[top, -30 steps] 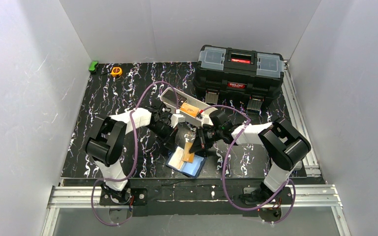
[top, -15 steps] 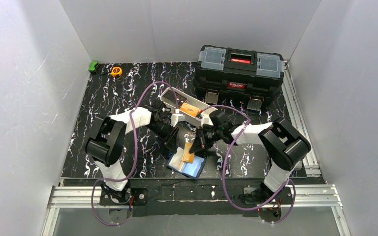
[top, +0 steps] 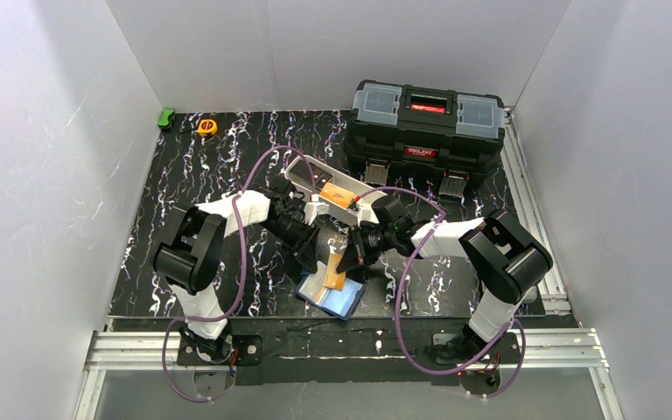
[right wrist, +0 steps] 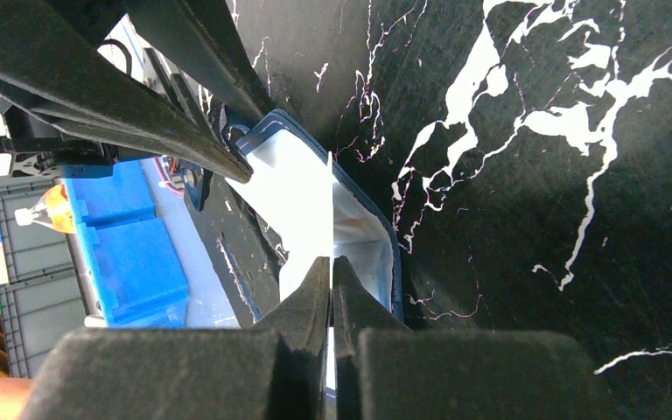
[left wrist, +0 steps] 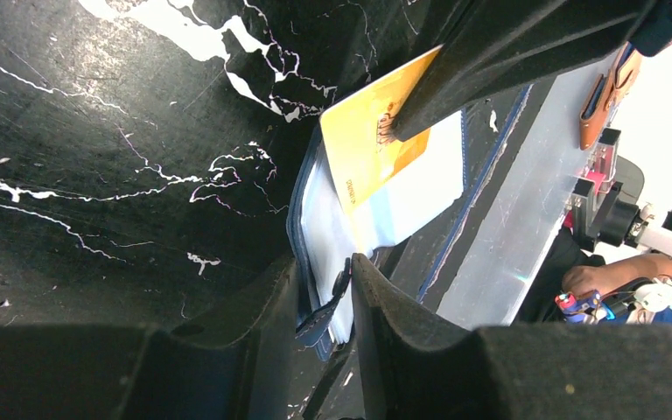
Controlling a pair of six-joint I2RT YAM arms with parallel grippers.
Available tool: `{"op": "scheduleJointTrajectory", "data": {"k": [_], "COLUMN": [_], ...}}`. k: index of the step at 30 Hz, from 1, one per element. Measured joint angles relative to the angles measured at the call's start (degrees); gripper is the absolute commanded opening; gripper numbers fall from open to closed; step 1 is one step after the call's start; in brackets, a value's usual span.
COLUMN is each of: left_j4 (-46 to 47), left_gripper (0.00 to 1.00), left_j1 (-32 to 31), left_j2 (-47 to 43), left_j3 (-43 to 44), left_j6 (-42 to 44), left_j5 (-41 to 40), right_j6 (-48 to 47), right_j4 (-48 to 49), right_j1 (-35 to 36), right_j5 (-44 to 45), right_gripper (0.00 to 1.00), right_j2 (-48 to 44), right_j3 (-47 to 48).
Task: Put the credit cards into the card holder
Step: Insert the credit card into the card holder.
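The card holder [top: 334, 295] lies open near the table's front edge, navy outside with pale sleeves inside. An orange-yellow credit card [top: 335, 269] stands tilted with its lower end in the holder's sleeves [left wrist: 376, 219]. My right gripper [top: 351, 254] is shut on the card's upper end. In the right wrist view the card [right wrist: 330, 201] shows edge-on between the fingertips of that gripper [right wrist: 331, 261]. My left gripper [left wrist: 324, 289] straddles the holder's back-left edge, its jaws slightly apart, open, with the snap tab [left wrist: 319, 319] between them. Another orange credit card shows in the white tray behind the grippers.
A big black toolbox [top: 426, 127] stands at the back right. A long white tray [top: 308, 179] with an orange credit card lies just behind the grippers. A yellow tape measure [top: 207, 127] and a small green object [top: 166, 117] sit at the back left corner.
The left gripper's jaws have eased apart around the holder's edge and that arm has shifted slightly. The right arm and the card have stayed put.
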Motion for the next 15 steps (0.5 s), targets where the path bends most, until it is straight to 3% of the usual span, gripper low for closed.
{"op": "scheduleJointTrajectory", "data": {"k": [9, 13, 15], "left_j4": [0.11, 0.7, 0.87], "left_gripper": [0.22, 0.34, 0.35], "left_j1": [-1.16, -1.62, -1.64], "left_j2": [2.23, 2.93, 2.99], "left_j3": [0.85, 1.42, 1.42], "left_j6": [-1.42, -3.3, -3.98], "left_j5": [-0.13, 0.74, 1.05], "right_j6": [-0.26, -0.35, -0.37], "right_j4": [0.0, 0.02, 0.04], "right_j1": [0.02, 0.02, 0.02], "right_j5": [-0.02, -0.04, 0.0], "right_gripper": [0.01, 0.01, 0.01], "right_j2": [0.0, 0.0, 0.0], "right_j3": [0.0, 0.0, 0.0]}}
